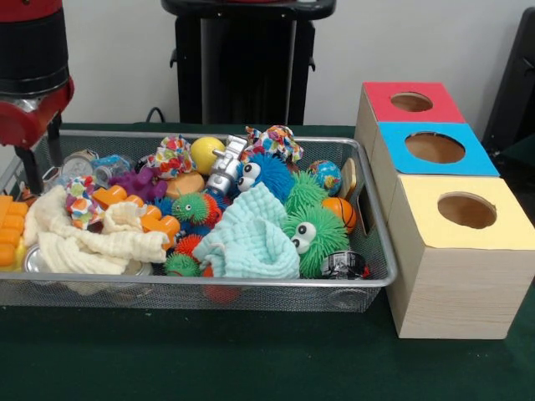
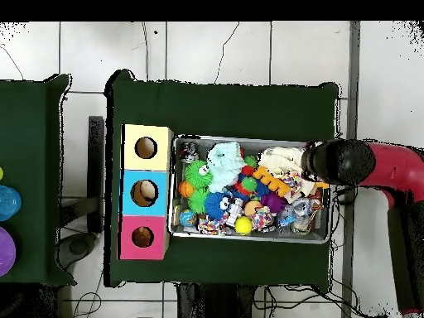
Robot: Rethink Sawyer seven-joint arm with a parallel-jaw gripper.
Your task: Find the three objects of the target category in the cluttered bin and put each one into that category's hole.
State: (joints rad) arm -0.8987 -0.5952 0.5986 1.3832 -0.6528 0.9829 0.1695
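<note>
Fuzzy balls (image 1: 316, 236), cloths (image 1: 251, 238) crowding bin (image 1: 380, 271)

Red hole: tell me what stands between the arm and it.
Only the bin's clutter: the arm hangs over the end away from the boxes, toys and cloths lying between. The red hole itself is uncovered.

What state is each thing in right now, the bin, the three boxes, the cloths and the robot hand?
wire mesh bin: full, heaped with toys and cloths.
red-panelled hole: open, nothing on it.
blue-panelled hole: open, nothing on it.
yellow-panelled hole: open, nothing on it.
mint cloth: crumpled over the toys.
cream cloth: bunched at the bin's end.
hand: above the cream-cloth end of the bin; open.
</note>
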